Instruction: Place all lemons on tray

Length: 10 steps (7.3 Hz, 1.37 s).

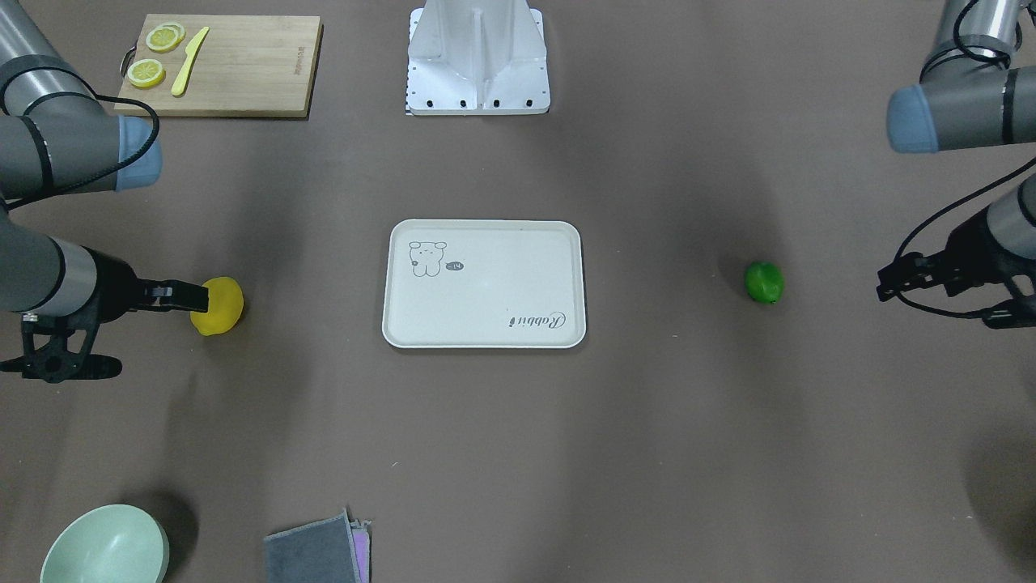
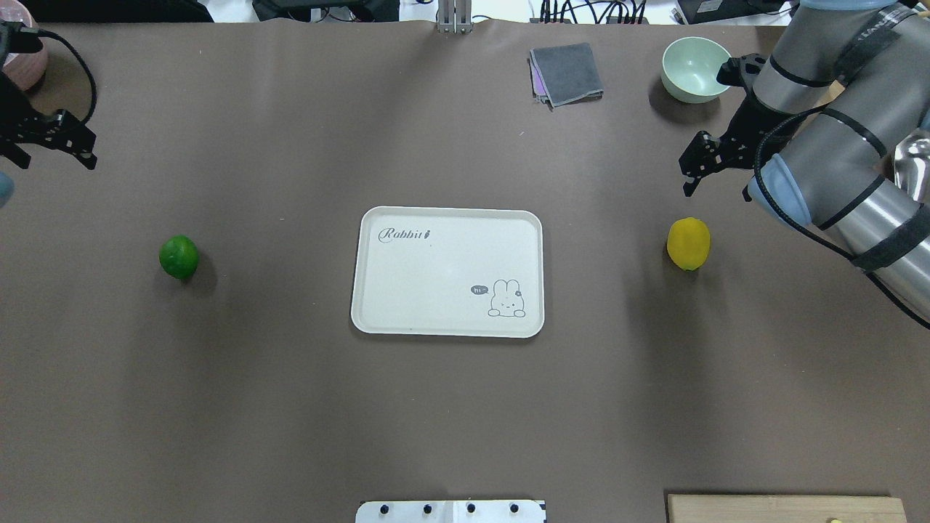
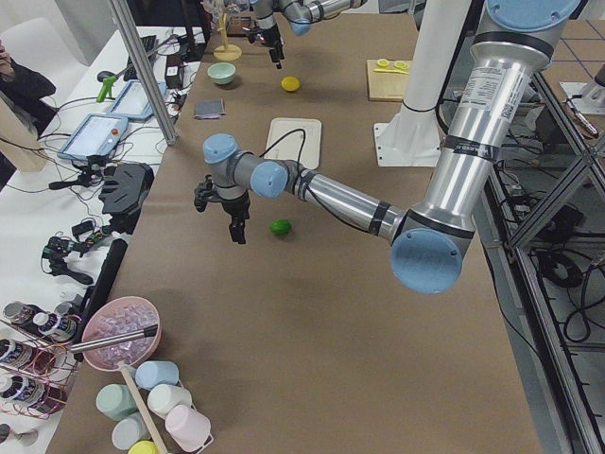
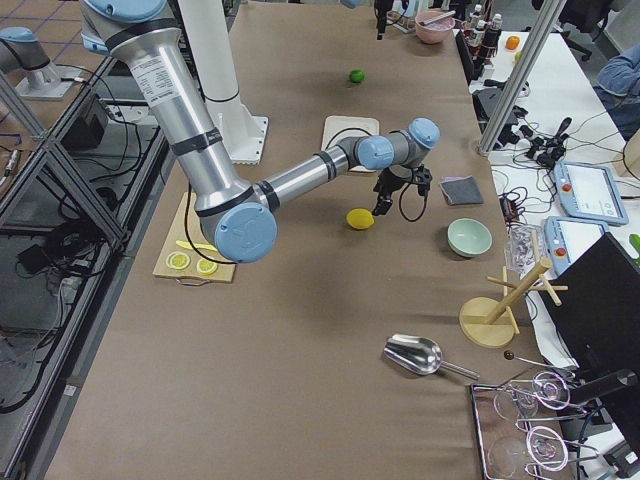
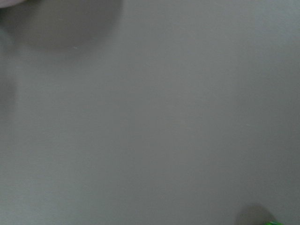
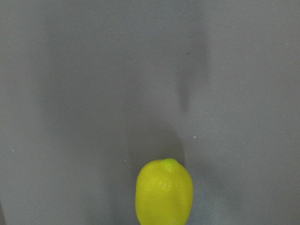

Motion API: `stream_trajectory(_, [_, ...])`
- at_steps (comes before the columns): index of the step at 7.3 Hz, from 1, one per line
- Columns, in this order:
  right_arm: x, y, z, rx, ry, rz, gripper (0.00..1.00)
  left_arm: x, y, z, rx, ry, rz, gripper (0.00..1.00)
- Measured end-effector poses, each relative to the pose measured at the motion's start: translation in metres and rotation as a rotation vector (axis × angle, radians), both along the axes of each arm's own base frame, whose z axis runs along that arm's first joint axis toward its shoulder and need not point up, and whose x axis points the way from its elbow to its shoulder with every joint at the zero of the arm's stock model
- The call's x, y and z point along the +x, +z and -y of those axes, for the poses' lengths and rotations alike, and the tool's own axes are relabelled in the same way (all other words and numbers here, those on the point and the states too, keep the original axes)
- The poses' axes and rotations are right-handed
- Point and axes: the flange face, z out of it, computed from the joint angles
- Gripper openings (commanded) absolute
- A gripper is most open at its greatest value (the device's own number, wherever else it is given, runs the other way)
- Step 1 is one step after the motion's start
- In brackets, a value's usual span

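Seen from overhead, the bright yellow oval lemon (image 2: 688, 243) lies on the brown surface (image 2: 465, 407) at 3 o'clock from the off-white rectangular tray (image 2: 436, 276), well apart from it. The glossy green lemon (image 2: 179, 256) lies at the tray's 9 o'clock. The right pincer (image 2: 716, 190) hangs released near the yellow lemon's 1 o'clock. The left pincer (image 2: 57, 161), also released, is at the green lemon's 10 o'clock, well apart.

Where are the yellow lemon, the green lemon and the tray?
yellow lemon (image 2: 688, 243), overhead view, middle of the fruit
green lemon (image 2: 179, 256), overhead view, middle of the fruit
tray (image 2: 436, 272), overhead view, bare floor near its centre
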Motion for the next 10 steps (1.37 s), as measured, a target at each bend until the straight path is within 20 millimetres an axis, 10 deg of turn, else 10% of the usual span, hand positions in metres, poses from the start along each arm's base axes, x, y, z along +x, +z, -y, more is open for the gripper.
stream_trajectory(4, [-0.035,0.025,-0.004,0.024,-0.052,0.013,0.99,0.091,-0.008,-0.035,-0.102,0.074,-0.071,0.98])
stream_trajectory(8, [-0.052,0.042,-0.014,0.013,-0.094,0.004,0.99,0.134,0.023,-0.05,-0.134,0.144,-0.057,0.98])
stream_trajectory(10, [-0.052,0.053,-0.012,0.031,-0.125,0.007,0.8,0.154,0.04,-0.054,-0.161,0.176,-0.082,0.97])
